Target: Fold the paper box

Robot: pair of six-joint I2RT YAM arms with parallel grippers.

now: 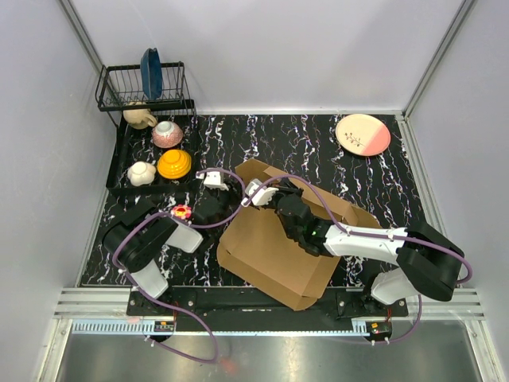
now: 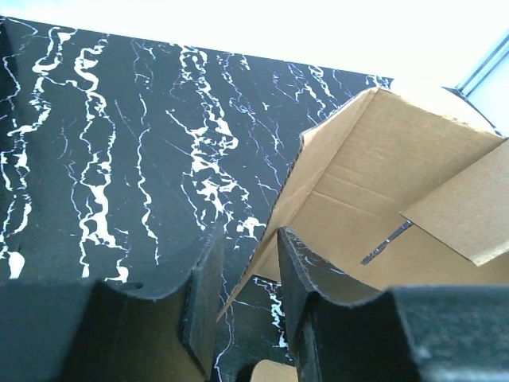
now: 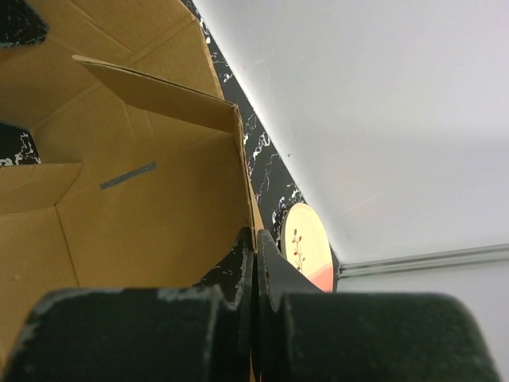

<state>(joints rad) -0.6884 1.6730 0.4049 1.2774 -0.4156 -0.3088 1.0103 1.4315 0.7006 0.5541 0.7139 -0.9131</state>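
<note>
The paper box [image 1: 270,255] is a big brown cardboard sheet with raised walls, lying in the middle of the black marbled table. My left gripper [image 1: 227,203] is at its left edge. In the left wrist view its fingers [image 2: 203,278] straddle a raised wall edge of the box [image 2: 382,159], with a gap still showing on the left side. My right gripper [image 1: 278,193] reaches in from the right. In the right wrist view that gripper [image 3: 256,239] is shut on the top edge of an upright box wall [image 3: 143,223].
A black dish rack [image 1: 107,87] with a blue plate [image 1: 151,73] stands at the back left. Before it sit a beige mug [image 1: 139,117], a pink bowl [image 1: 168,134], a yellow bowl [image 1: 174,164] and a white cup [image 1: 141,173]. A pink plate [image 1: 363,134] lies back right.
</note>
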